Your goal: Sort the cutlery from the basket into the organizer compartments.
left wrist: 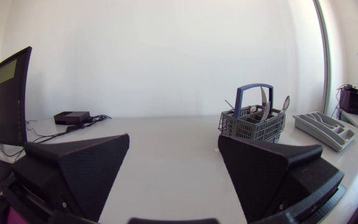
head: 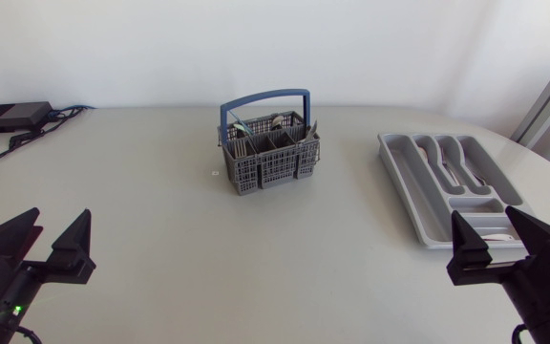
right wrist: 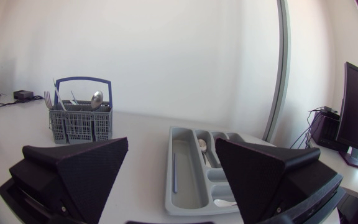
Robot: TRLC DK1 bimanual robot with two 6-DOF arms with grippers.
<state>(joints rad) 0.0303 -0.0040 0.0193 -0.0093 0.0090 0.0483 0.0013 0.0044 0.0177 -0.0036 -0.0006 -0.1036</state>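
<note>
While both arms sit at the near edge, the left hand [head: 60,216] and the right hand [head: 485,218] are each spread wide and hold nothing. Just ahead of the right hand lies the grey organizer [head: 404,182], where what looks like a spoon [right wrist: 202,144] already rests, so the sorting seems barely begun. Farther off, mid-tabletop, stands the basket [head: 267,162], with several pieces of cutlery [head: 277,121] upright inside, left to move. The tabletop [head: 160,210] is pale and matte; a small black box [head: 12,116] with cables sits at its far left corner.
</note>
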